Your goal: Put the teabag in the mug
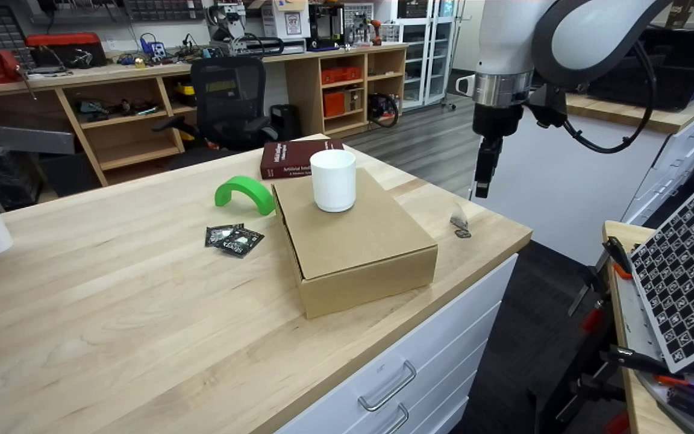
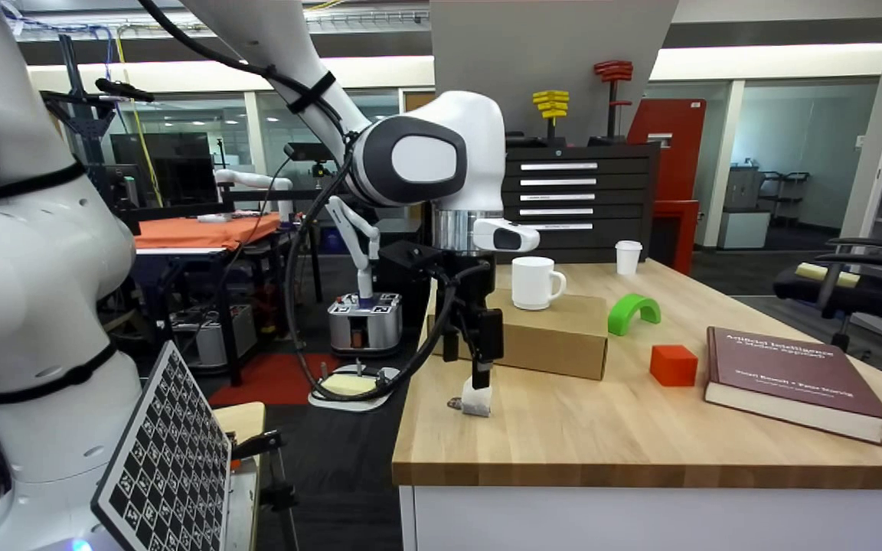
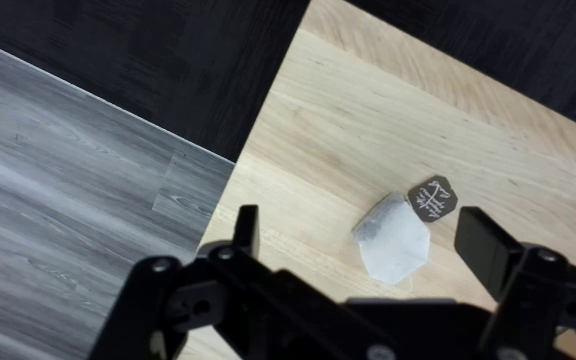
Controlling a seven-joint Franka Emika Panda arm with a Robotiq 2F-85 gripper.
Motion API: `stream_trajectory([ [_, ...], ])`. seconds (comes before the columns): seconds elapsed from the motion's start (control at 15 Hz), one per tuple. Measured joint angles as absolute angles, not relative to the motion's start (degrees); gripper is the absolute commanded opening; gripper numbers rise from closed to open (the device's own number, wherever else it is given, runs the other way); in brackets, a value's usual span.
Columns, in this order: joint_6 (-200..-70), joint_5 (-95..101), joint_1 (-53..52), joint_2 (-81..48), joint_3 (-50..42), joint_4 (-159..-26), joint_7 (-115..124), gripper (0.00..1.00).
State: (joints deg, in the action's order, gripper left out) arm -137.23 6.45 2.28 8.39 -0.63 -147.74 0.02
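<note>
Workshop, pale wooden desk [image 1: 142, 313]. Teabag [image 3: 393, 242] lies on it near a corner, tag [image 3: 433, 198] just beside, perhaps touching; how flat the teabag sits I cannot tell. Jaws well apart above, gripping nothing; wrist view puts the teabag within the gap, off-centre. Pick-up seems the step in hand. Chief worry: thin paper against hard desk. Closing too high would catch air; too low would jam the jaws on the surface. Uneven contact could shove the teabag toward the edge or nip only the tag. Later: mug [image 1: 335, 187] stands upright on a box [image 1: 350, 241]; a low carry could strike either, and limp paper may catch outside the mug.
</note>
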Motion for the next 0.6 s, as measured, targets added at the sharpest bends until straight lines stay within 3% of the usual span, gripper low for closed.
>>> stream_trajectory([
  [0.6,-141.29,8.01,2.25,3.52,0.41,-145.1,9.21,1.0],
])
